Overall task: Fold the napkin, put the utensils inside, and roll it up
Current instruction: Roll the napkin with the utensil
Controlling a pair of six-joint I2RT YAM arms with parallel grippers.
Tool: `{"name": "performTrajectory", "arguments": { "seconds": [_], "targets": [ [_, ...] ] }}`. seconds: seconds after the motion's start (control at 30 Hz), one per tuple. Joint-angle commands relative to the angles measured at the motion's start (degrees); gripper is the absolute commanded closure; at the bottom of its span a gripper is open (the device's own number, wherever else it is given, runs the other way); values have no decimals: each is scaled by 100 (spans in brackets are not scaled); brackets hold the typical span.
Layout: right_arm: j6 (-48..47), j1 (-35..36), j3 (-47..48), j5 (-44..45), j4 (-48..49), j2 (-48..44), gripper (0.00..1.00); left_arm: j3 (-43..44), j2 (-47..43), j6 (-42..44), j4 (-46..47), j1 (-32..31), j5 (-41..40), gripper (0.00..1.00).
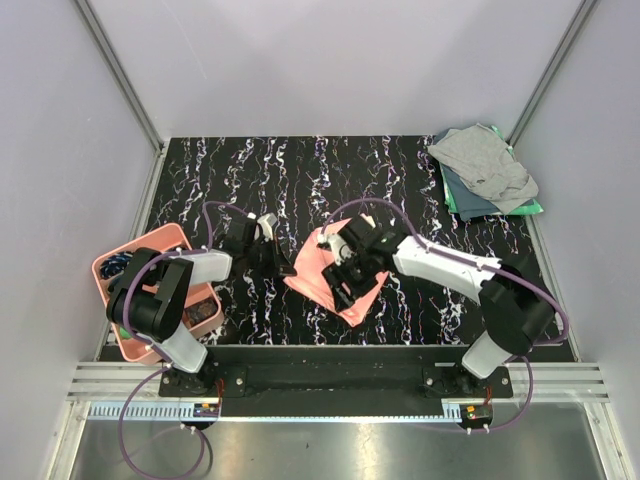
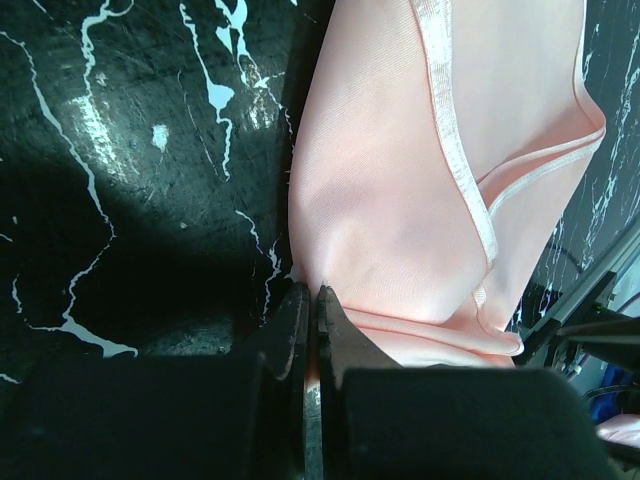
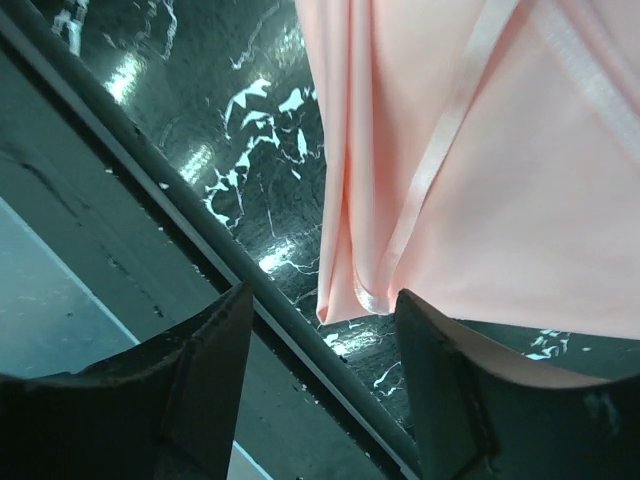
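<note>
The salmon-pink napkin (image 1: pixel 335 278) lies bunched in folds near the middle of the black marbled table. My left gripper (image 1: pixel 284 266) is at its left edge, jaws shut on the cloth; in the left wrist view the napkin (image 2: pixel 400 180) runs up from the closed tips of the left gripper (image 2: pixel 312 296). My right gripper (image 1: pixel 347 268) hovers over the napkin's near edge, open. In the right wrist view the right gripper (image 3: pixel 320 300) holds nothing, and a folded corner of the napkin (image 3: pixel 500 180) lies just beyond the fingers. The utensils are out of view.
A pink bin (image 1: pixel 108 272) stands at the left edge, partly hidden by my left arm. Grey cloth (image 1: pixel 485 165) lies on green cloth (image 1: pixel 525 208) at the back right. The table's front rail (image 3: pixel 150 200) runs close to the napkin's near corner.
</note>
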Motion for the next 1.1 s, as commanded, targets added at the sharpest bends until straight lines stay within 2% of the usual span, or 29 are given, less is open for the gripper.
{"name": "performTrajectory", "arguments": {
  "seconds": [0.0, 0.2, 0.43, 0.7, 0.83, 1.07],
  "targets": [
    [493, 522, -126, 1363, 47, -91, 32, 242, -159, 82, -275, 27, -167, 100],
    [475, 928, -82, 1979, 109, 216, 30, 269, -141, 73, -337, 27, -194, 100],
    [300, 1016, -12, 1822, 47, 621, 33, 313, -150, 73, -372, 36, -211, 100],
    [194, 1016, 243, 1339, -286, 999, 70, 383, -238, 90, -521, 53, -237, 100],
    [71, 823, 226, 402, -261, 956, 79, 418, -290, 134, -688, 71, -273, 100],
    [-149, -47, -11, -1112, -32, 858, 85, 418, -255, 178, -794, 71, -361, 100]
  ]
}}
